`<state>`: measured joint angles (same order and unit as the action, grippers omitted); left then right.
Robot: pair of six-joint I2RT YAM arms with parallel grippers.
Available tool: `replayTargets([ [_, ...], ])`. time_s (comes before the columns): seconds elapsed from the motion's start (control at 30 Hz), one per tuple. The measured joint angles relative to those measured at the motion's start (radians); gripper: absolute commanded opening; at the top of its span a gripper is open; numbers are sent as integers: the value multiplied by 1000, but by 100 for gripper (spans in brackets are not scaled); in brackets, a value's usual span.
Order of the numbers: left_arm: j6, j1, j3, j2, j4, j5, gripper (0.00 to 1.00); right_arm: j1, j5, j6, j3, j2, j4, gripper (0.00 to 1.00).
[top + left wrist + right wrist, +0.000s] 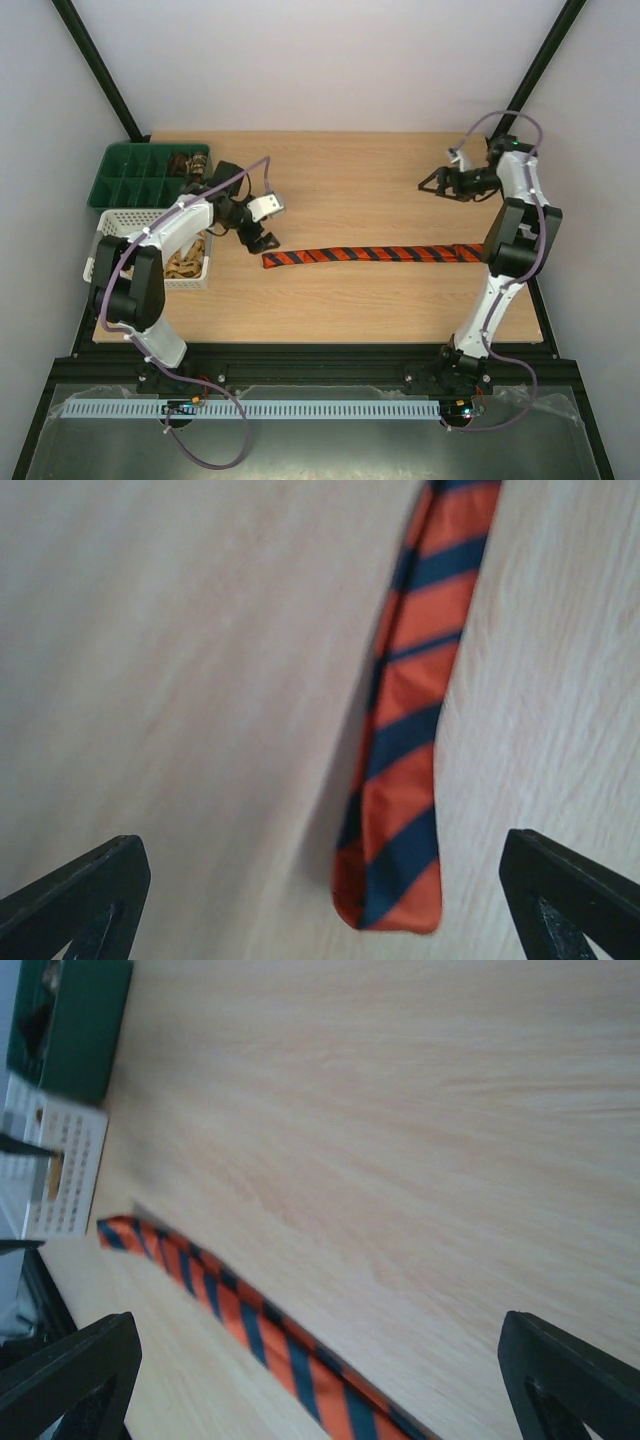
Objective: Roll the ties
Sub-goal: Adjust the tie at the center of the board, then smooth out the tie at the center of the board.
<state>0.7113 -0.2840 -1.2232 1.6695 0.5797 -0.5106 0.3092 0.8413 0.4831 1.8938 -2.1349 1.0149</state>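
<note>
- One striped tie point(370, 255) lies flat, unrolled, across the worktop point(350, 320).
- Left gripper point(262, 240): jaws apart, empty, near the tie's left end.
- Right gripper point(432, 183): jaws apart, empty, clear of the tie.

Overhead, two wrist views; common tie point(370, 255)

Wooden table point(350, 180) bears a striped tie point(370, 256) (laid flat), green tray point(125, 165), white basket point(190, 282).
</note>
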Motion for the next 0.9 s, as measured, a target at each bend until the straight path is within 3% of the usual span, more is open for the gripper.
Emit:
replayTargets([
  [0.2, 106, -35, 110, 14, 20, 62, 99, -185, -66, 42, -296, 212, -125, 99],
  [0.43, 230, -64, 152, 84, -34, 94, 90, -310, -112, 75, -662, 600, -447, 99],
  [0.6, 290, -66, 139, 164, -57, 108, 76, -359, -124, 156, -668, 516, -484, 99],
  [0.77, 340, -66, 84, 205, -51, 108, 65, -447, -235, 325, -603, 343, -423, 81],
  [0.9, 375, -66, 72, 206, -34, 108, 64, -454, -331, 457, -608, 298, -367, 81],
])
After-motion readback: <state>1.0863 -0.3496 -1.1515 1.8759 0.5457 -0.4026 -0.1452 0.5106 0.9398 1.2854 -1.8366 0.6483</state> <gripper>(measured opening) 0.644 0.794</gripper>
